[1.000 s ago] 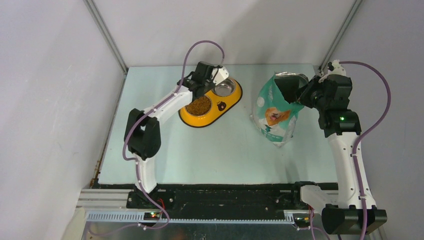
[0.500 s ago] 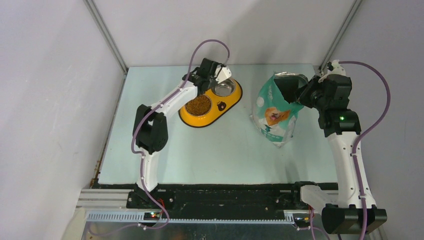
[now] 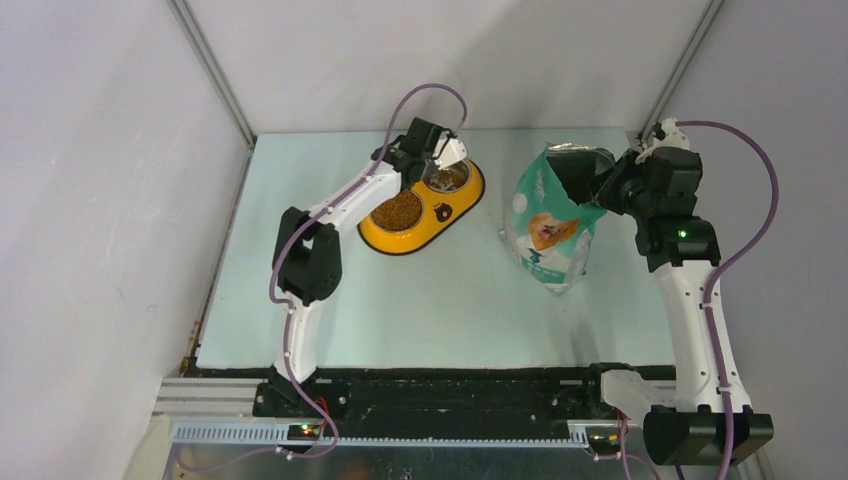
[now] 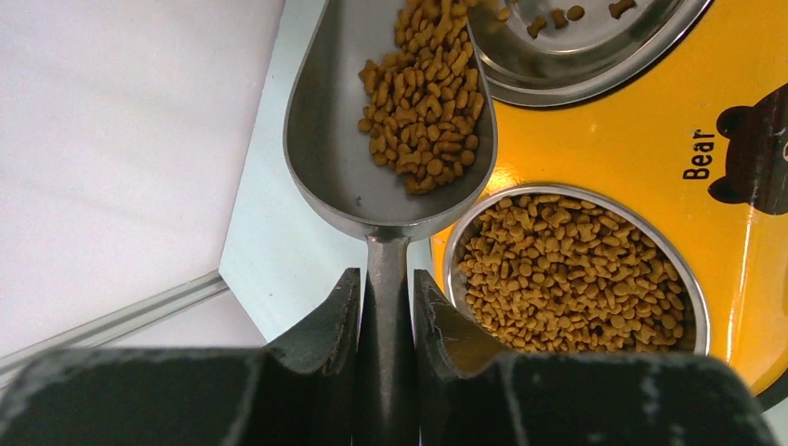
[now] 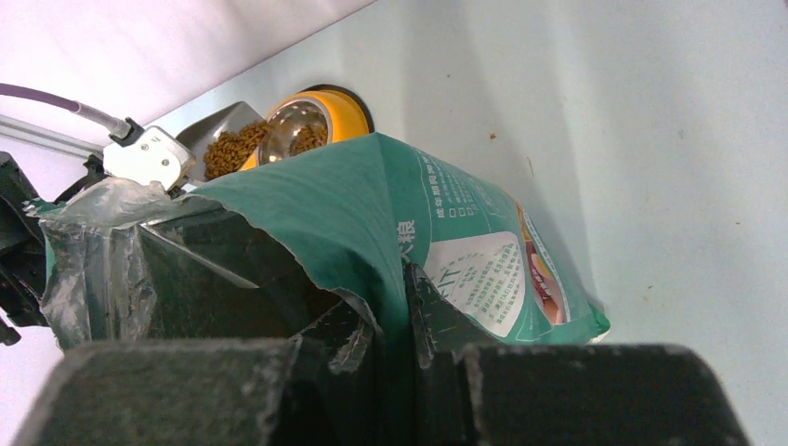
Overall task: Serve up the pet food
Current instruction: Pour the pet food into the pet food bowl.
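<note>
My left gripper is shut on the handle of a grey metal scoop, seen from above. The scoop holds brown pet food and tips over the far steel bowl of a yellow double feeder; a few pellets lie in that bowl. The near bowl is full of kibble. My right gripper is shut on the torn top edge of the teal-and-white food bag, holding it open at the right of the table.
The feeder stands at the back middle of the pale green table. Grey walls and metal frame rails close in the left, back and right. A purple cable loops above the left arm.
My left arm has moved the scoop slightly at the far bowl, and pellets now lie in that bowl. The right arm and bag have not moved.
</note>
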